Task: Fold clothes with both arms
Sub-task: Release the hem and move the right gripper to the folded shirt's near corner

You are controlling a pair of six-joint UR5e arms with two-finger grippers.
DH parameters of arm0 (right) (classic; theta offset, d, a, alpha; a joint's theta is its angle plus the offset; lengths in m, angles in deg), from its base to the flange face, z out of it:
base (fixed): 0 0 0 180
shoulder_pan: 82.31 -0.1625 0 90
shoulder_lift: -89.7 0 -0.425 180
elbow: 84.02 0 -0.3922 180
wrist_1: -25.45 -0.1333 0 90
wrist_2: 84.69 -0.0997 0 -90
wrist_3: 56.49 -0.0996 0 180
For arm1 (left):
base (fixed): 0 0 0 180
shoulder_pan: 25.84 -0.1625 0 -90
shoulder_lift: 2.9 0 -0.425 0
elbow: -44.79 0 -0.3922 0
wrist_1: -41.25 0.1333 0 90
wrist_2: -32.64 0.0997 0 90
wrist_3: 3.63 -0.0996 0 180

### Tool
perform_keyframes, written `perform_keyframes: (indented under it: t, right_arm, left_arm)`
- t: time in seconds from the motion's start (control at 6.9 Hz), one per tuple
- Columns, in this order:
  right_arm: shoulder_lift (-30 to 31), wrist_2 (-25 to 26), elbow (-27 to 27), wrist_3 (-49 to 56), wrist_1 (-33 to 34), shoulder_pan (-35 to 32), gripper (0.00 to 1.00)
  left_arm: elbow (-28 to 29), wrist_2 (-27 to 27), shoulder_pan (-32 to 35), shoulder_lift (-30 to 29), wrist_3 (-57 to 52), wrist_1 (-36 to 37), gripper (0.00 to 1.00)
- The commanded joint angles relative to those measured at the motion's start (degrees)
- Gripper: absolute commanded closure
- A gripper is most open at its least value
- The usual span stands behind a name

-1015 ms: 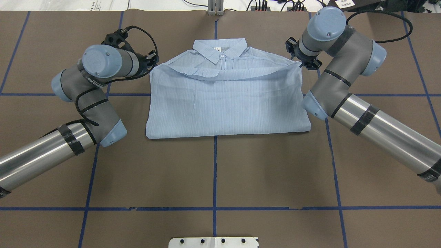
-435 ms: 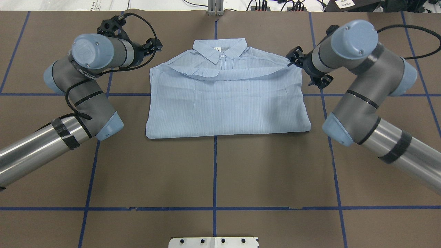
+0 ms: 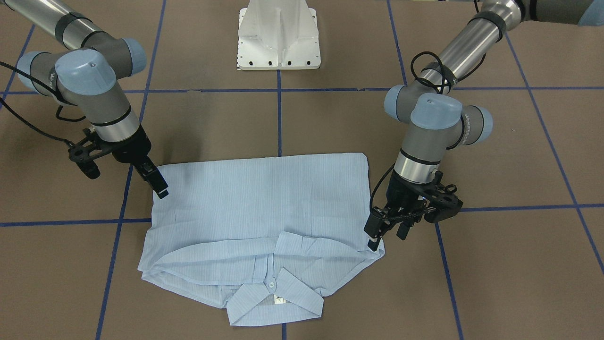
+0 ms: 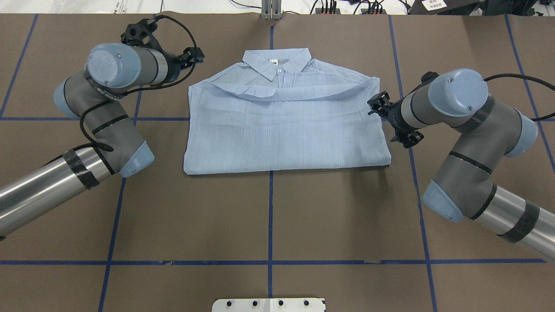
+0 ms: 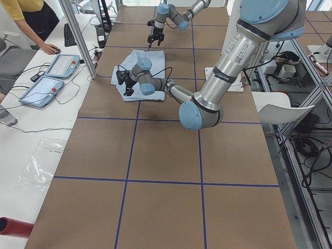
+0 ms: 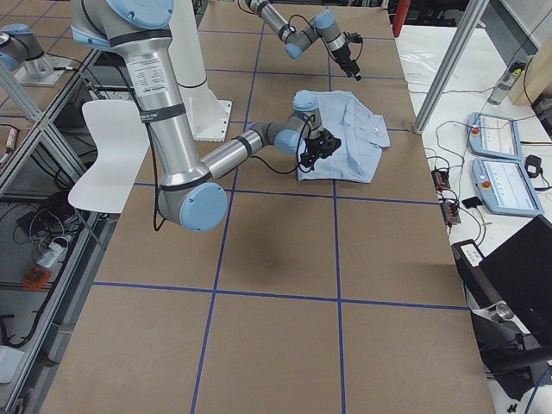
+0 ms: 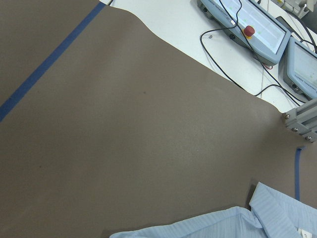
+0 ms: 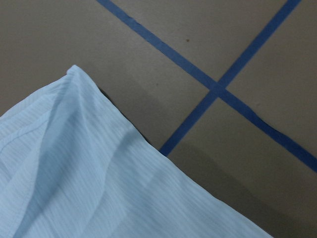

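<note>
The light blue shirt (image 4: 286, 130) lies folded flat on the brown table, collar at the far side; it also shows in the front view (image 3: 264, 203). My left gripper (image 3: 387, 233) is open and empty, just above the shirt's shoulder corner on my left. My right gripper (image 3: 158, 183) hangs over the shirt's other side edge, nearer the hem, open and empty. The left wrist view shows the collar (image 7: 280, 218) at its lower edge. The right wrist view shows a shirt corner (image 8: 74, 168) beside a tape cross (image 8: 216, 89). No fingers show in either wrist view.
The white pedestal base (image 3: 278, 38) stands at the near table edge. Blue tape lines (image 4: 270, 216) grid the brown table cover. An aluminium post (image 4: 271, 9) stands at the far edge. Operator consoles (image 5: 52, 67) and a person (image 5: 31, 18) are beyond the far side.
Both grippers have come off the shirt's shoulder corners. The right arm swung back toward the robot along the shirt's side edge. The left gripper drew slightly outward and away. The shirt lies still.
</note>
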State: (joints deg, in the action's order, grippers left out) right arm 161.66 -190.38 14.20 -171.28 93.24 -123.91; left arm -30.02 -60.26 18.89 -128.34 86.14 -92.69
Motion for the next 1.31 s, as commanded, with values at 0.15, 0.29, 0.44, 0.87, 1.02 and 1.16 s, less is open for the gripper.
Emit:
perform_keyframes:
  t: [0.15,0.29,0.44,0.87,1.02,1.16]
  right_arm:
    - [0.55,1.18,-1.37,-8.60,-0.91,3.96,0.12]
    - [0.90,2.84,-1.37,-9.04,-0.91,4.85,0.12]
    - [1.95,2.86,-0.76,-9.13,-0.91,5.12,0.14]
    - [3.36,2.86,-0.58,-9.40,-1.00,5.30,0.24]
    - [3.28,2.86,-0.67,-9.31,-1.00,5.30,0.48]
    - [3.45,2.68,-0.23,-9.31,-0.91,5.30,0.99]
  left_arm:
    - [-0.42,0.88,0.00,0.64,-0.04,0.34,0.00]
    - [-0.42,0.97,0.00,0.73,-0.12,0.34,0.00]
    - [-0.42,0.97,0.00,0.81,-0.04,0.34,0.00]
    - [-0.42,0.97,0.00,0.81,-0.04,0.43,0.00]
    - [-0.42,0.88,0.00,0.81,0.05,0.43,0.00]
    - [-0.68,0.88,0.00,0.73,0.14,0.43,0.00]
